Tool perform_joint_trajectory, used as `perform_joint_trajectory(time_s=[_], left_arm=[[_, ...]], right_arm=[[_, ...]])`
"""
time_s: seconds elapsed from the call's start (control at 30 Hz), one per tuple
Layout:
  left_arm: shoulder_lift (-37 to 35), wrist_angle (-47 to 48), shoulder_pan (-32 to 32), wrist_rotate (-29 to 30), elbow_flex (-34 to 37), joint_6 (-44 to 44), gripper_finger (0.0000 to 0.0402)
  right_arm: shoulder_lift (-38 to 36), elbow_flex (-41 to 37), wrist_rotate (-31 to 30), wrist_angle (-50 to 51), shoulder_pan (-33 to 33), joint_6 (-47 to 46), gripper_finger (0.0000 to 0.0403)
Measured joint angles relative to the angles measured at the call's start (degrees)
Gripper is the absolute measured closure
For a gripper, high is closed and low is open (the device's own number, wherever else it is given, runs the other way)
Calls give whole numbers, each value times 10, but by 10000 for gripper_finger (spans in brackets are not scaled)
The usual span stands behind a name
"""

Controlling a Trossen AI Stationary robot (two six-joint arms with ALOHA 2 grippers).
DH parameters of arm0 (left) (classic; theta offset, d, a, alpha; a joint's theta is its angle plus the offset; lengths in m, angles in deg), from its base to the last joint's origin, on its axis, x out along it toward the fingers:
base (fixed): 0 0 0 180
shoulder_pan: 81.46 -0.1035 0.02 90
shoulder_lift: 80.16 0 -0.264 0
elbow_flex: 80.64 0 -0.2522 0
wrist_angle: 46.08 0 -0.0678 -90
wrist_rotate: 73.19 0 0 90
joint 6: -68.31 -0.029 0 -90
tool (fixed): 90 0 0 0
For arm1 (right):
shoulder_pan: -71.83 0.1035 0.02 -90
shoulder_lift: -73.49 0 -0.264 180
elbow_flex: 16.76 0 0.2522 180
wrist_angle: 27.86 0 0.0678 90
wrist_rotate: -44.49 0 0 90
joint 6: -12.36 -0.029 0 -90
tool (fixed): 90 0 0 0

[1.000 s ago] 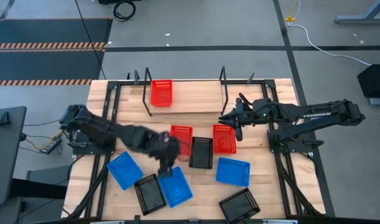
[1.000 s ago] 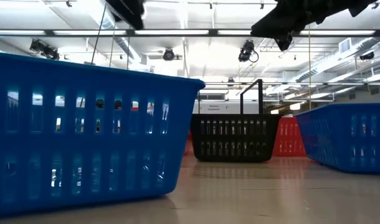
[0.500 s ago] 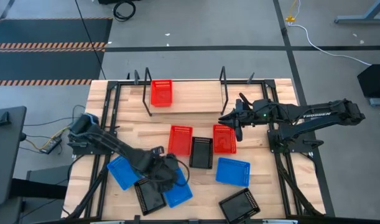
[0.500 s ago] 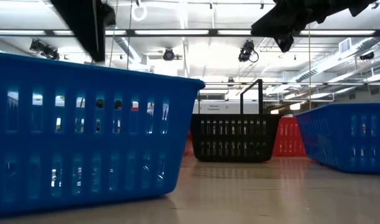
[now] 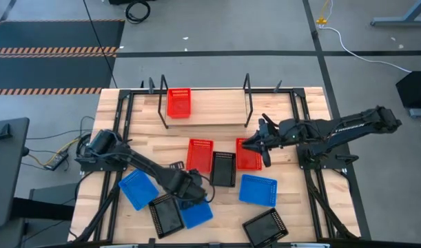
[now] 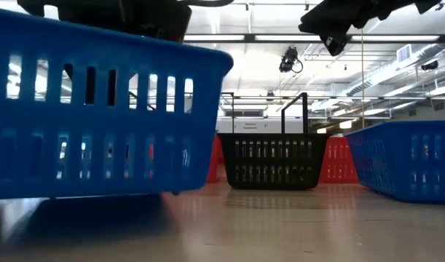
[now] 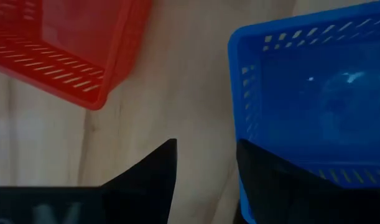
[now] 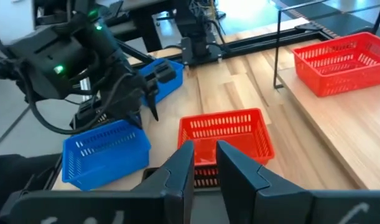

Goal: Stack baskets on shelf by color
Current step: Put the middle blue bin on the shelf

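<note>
The shelf is a pale board between black wire uprights, with one red basket standing on it. On the table lie two red baskets, three black ones and three blue ones. My left gripper is down at the far end of a blue basket, part open. My right gripper hangs slightly open in the air just above the right-hand red basket, touching nothing. My left gripper comes from above at the blue basket's far corner. One finger is inside the basket against its side wall, the other outside. The fingers hide the contact itself. In the low view the basket's near end is raised off the table, tilted.
A black basket stands between the two red ones. Another blue basket and a black one lie near the right near corner. A blue one and a black one lie left of the tipped basket. The shelf board has bare room right of its red basket.
My left gripper has moved toward the near edge and down onto the blue basket but not yet taken hold. In the low view that basket has risen and tipped where it lay flat before. My right gripper has shifted a little toward the near edge, over the right-hand red basket.
</note>
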State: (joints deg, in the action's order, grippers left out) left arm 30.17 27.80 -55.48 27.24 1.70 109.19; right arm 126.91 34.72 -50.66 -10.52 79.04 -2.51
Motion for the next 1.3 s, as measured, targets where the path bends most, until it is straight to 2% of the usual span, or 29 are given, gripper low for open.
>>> perform_joint_trajectory(time_s=[0.17,0.3,0.43,0.6,0.77,0.93,1.13,1.3], left_arm=[[-4,18,-6,-33,-5,-6,228],[-5,57,-5,-35,-31,-10,228],[-5,55,-5,-35,-69,-5,228],[-6,-58,18,-71,-115,21,228],[-2,-160,57,-84,-121,35,230],[29,-176,76,-86,-120,50,230],[72,-229,87,-140,-120,50,230],[92,-219,88,-138,-120,63,230]], right_arm=[[0,0,-4,0,13,0,328],[0,0,-4,0,13,3,328],[0,0,-11,1,13,3,328],[0,0,-12,4,13,0,328],[0,0,-12,4,13,-1,328],[0,0,-12,4,17,-2,328],[0,0,-12,4,23,-2,328],[0,0,-12,4,26,-7,328]])
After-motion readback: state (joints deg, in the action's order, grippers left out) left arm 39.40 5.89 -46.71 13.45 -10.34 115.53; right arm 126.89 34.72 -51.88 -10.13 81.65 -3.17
